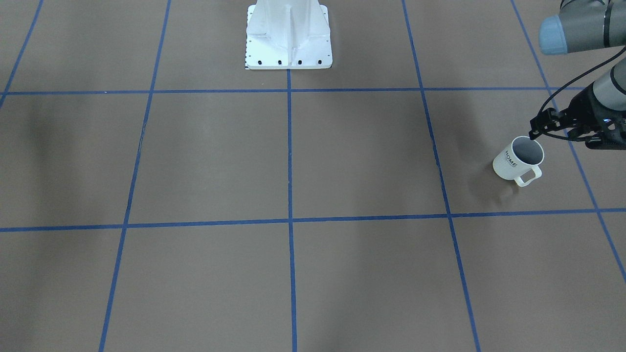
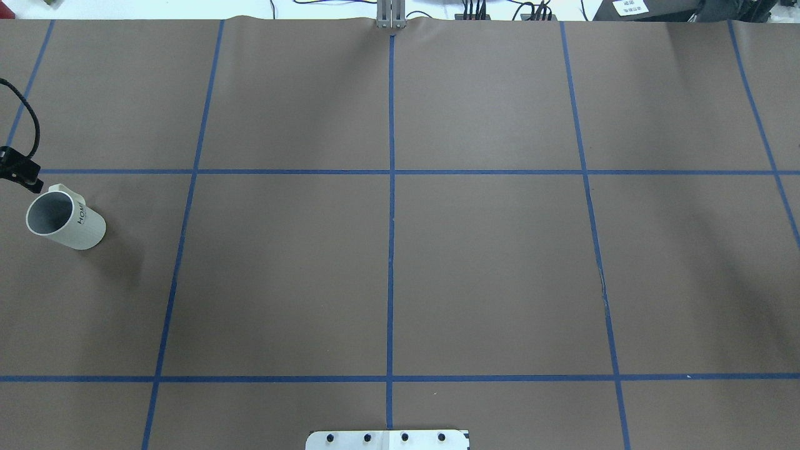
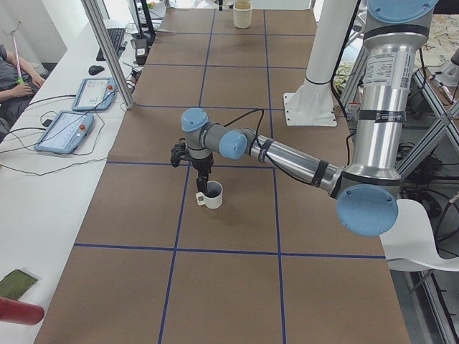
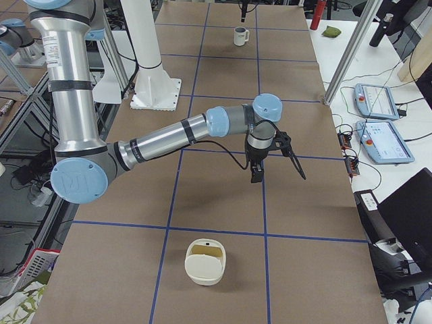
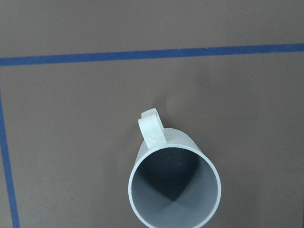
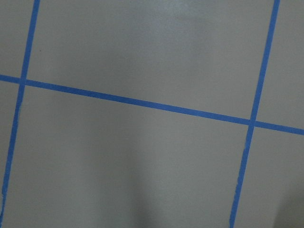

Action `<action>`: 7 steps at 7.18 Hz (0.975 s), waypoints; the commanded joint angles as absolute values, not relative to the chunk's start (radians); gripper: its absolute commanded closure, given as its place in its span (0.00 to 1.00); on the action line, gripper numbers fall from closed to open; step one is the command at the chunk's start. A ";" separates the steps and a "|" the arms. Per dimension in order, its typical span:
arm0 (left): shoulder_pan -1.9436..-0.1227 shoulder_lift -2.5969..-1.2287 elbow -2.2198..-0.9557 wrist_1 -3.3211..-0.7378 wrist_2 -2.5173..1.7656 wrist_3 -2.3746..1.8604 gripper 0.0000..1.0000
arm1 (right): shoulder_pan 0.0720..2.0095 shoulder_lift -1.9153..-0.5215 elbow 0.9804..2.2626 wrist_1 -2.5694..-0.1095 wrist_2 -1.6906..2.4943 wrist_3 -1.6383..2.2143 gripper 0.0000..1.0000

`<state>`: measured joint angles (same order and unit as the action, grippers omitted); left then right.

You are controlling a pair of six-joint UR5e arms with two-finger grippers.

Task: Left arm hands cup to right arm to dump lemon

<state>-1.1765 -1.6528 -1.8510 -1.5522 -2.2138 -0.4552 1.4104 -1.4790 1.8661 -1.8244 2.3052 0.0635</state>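
The white cup (image 1: 517, 159) marked "HOME" stands on the brown table near its left end, also seen as the cup (image 2: 64, 220) and the cup (image 3: 210, 194). My left gripper (image 1: 565, 137) hangs just above it, open, with one fingertip (image 2: 30, 179) over the rim beside the handle; I cannot tell if it touches. The left wrist view looks down into the cup (image 5: 175, 190) and shows only a grey inside. The lemon is out of view. My right gripper (image 4: 256, 173) hovers over the table's middle, far from the cup; I cannot tell whether it is open or shut.
The white robot base (image 1: 288, 36) stands at the table's middle edge. A cream container (image 4: 204, 260) sits near the table's right end. Blue tape lines grid the table. A side desk with tablets (image 3: 72, 125) runs along the far edge, with a person's arm (image 3: 18, 72).
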 commanded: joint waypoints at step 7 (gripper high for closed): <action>-1.566 -1.688 -1.557 -1.545 -2.238 0.282 0.00 | 1.551 -1.716 1.804 -1.682 2.298 -0.086 0.00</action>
<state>-1.5399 -1.7136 -1.5865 -1.5388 -2.2199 0.2072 1.5415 -1.6662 1.8280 -1.7445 2.2951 -0.0856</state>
